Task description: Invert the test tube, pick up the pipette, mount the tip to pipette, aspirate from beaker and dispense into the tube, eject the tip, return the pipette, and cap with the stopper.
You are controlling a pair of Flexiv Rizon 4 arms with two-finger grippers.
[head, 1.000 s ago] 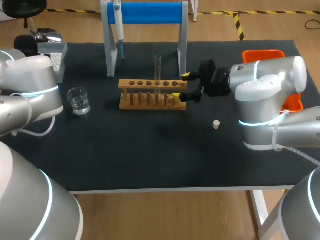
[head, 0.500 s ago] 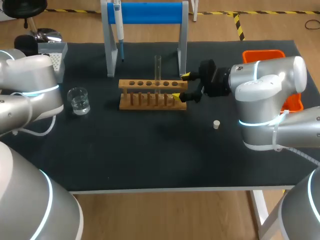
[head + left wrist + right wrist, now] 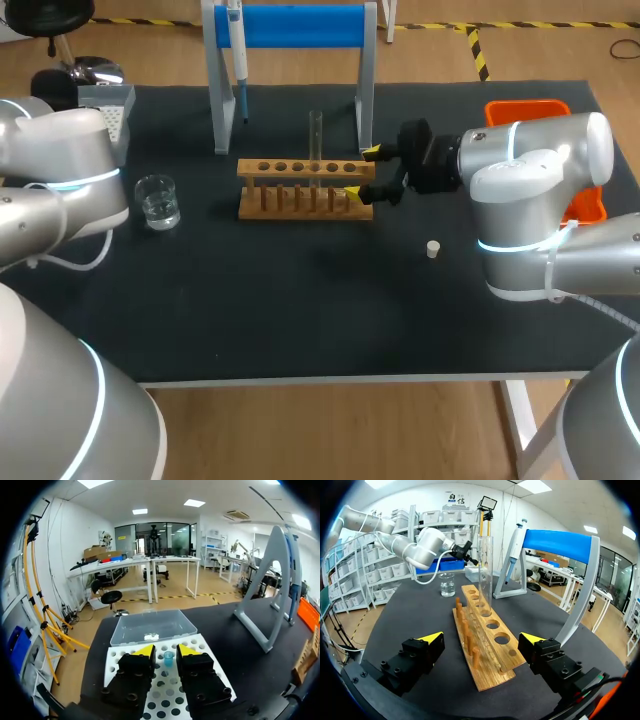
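Rack [image 3: 512, 655] between spread right fingers [image 3: 433, 639], apparently untouched

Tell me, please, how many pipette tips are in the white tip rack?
1: a blue tip stands in the white tip rack, seen between the open left gripper's fingertips. The gripper covers part of the rack, so more may be hidden.

Table mat [image 3: 300, 320] black. Rack [image 3: 300, 170] tan wood. Test tube [image 3: 316, 130] & beaker [image 3: 157, 200] clear. Stand [image 3: 300, 25]: blue bar, grey legs. Bin [image 3: 527, 108] orange. Stopper [image 3: 433, 249] prob. off-white. Tip box [image 3: 205, 647] white w/ dot-grid holes; tip [image 3: 168, 656] blue. Left gripper [image 3: 166, 652] & right gripper [image 3: 482, 640] black, yellow tips.
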